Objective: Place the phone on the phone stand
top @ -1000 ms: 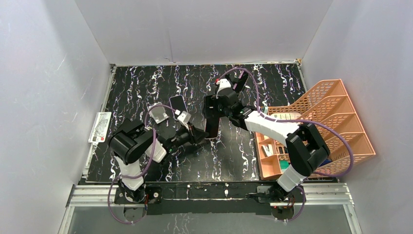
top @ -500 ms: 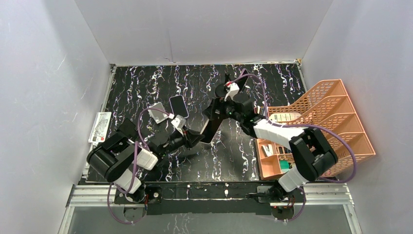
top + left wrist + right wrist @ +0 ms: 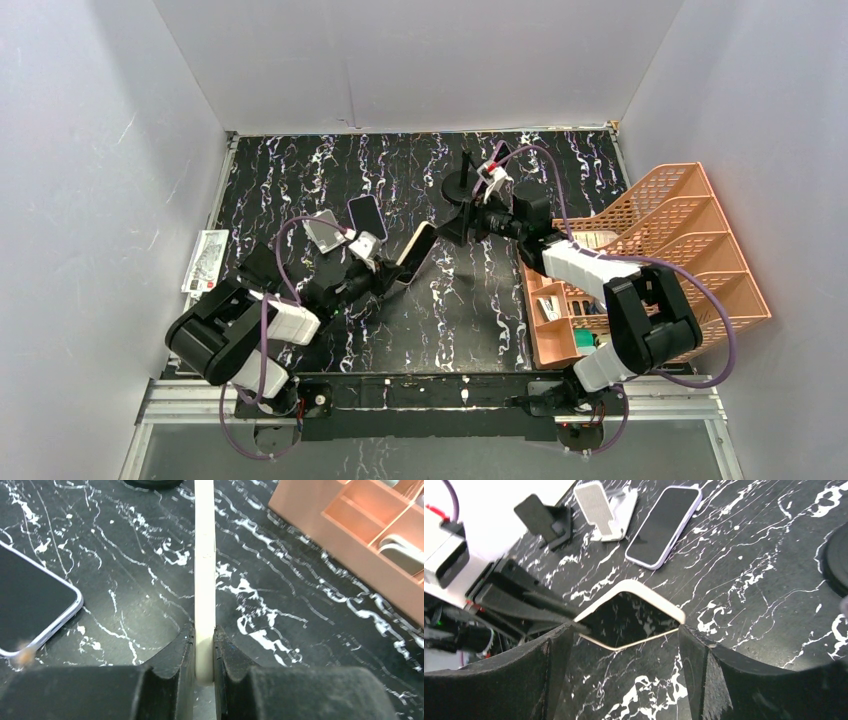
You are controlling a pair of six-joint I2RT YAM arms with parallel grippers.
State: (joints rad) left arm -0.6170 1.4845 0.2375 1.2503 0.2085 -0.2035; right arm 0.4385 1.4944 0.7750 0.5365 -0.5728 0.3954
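Observation:
A phone in a cream case is held off the table by its lower end, and my left gripper is shut on it. In the left wrist view the phone stands edge-on between the left gripper's pads. My right gripper stands open just beyond the phone's far end; its wrist view shows the phone's dark screen ahead of the right gripper's spread fingers. A white perforated phone stand sits far left. A black stand with a round base sits behind the right gripper.
A second phone with a lilac rim lies flat next to the white stand. A small black stand sits near the left arm. An orange organiser tray fills the right side. A printed card lies at the left edge.
The right gripper is still open near the cream phone's far end. The left arm has swung the phone leftward and tilted it, holding it alone.

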